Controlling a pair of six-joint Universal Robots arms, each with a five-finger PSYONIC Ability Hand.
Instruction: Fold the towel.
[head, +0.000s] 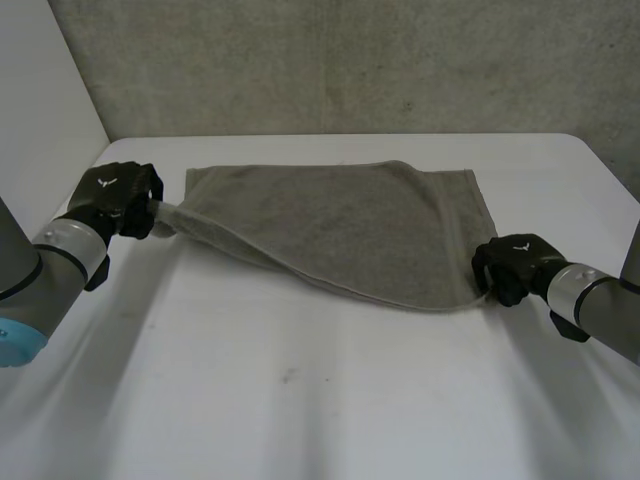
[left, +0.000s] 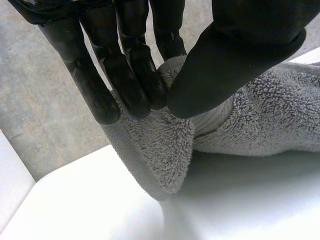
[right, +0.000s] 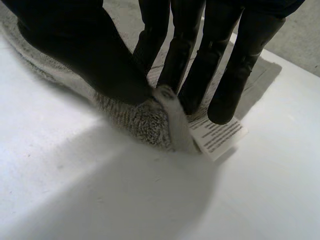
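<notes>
The towel (head: 340, 225) lies on the worktop (head: 300, 400); the left hand (head: 115, 200) pinches one near corner, raised — the right hand (head: 512, 265) pinches the other, low; best to level both, keeping the edge taut.

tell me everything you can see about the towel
The towel is grey terry cloth with a looped pile, a flat woven band near one end and a white printed label at one corner. It lies spread on the white table. The left hand pinches one corner, raised off the table; the right hand pinches the labelled corner low at the table.
</notes>
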